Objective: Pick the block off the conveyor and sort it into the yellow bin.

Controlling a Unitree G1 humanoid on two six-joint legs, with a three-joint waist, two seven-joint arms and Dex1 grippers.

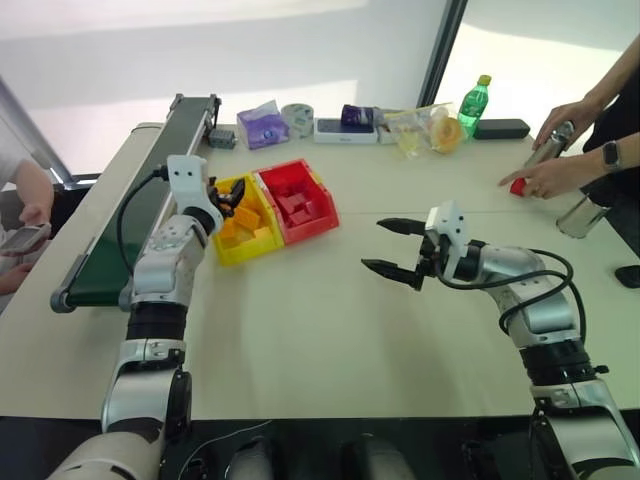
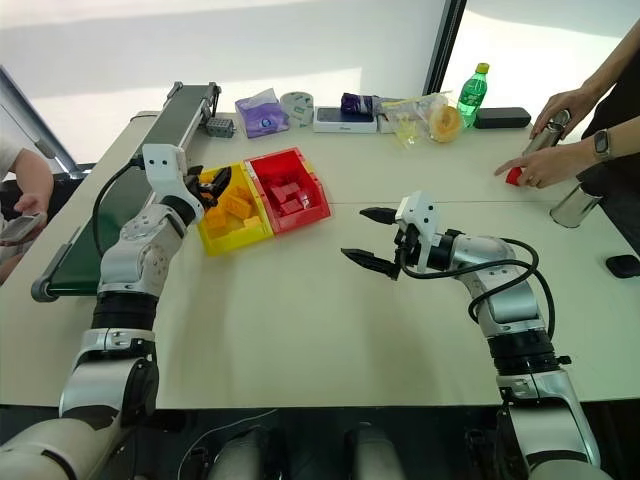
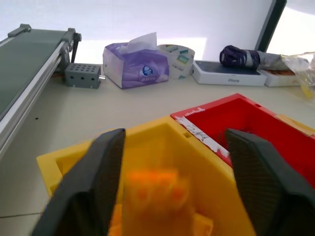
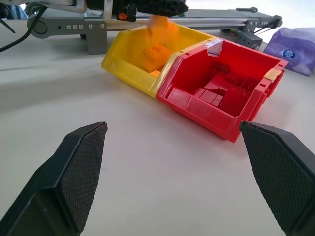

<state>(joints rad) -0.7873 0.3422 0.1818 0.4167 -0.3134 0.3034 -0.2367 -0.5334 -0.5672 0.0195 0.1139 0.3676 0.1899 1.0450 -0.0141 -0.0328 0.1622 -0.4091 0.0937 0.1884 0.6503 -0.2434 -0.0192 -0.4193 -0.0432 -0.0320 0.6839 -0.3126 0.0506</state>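
My left gripper (image 1: 228,197) hangs open over the yellow bin (image 1: 252,246), fingers (image 3: 106,167) only about half spread. A blurred yellow-orange block (image 3: 155,189) shows between and below them, right above the bin's opening; in the right wrist view the block (image 4: 162,24) is just under that gripper and above other orange pieces in the yellow bin (image 4: 130,59). The conveyor (image 1: 120,225) with its dark green belt runs along the table's left side, nothing on the visible belt. My right gripper (image 1: 392,248) floats open over bare table, right of the bins, holding nothing.
A red bin (image 1: 312,228) with red blocks touches the yellow bin's right side. A tissue pack (image 1: 262,126), tape roll, white box (image 1: 343,131) and green bottle (image 1: 474,100) line the far edge. A person's hands (image 1: 545,175) hold items at right; another person sits left.
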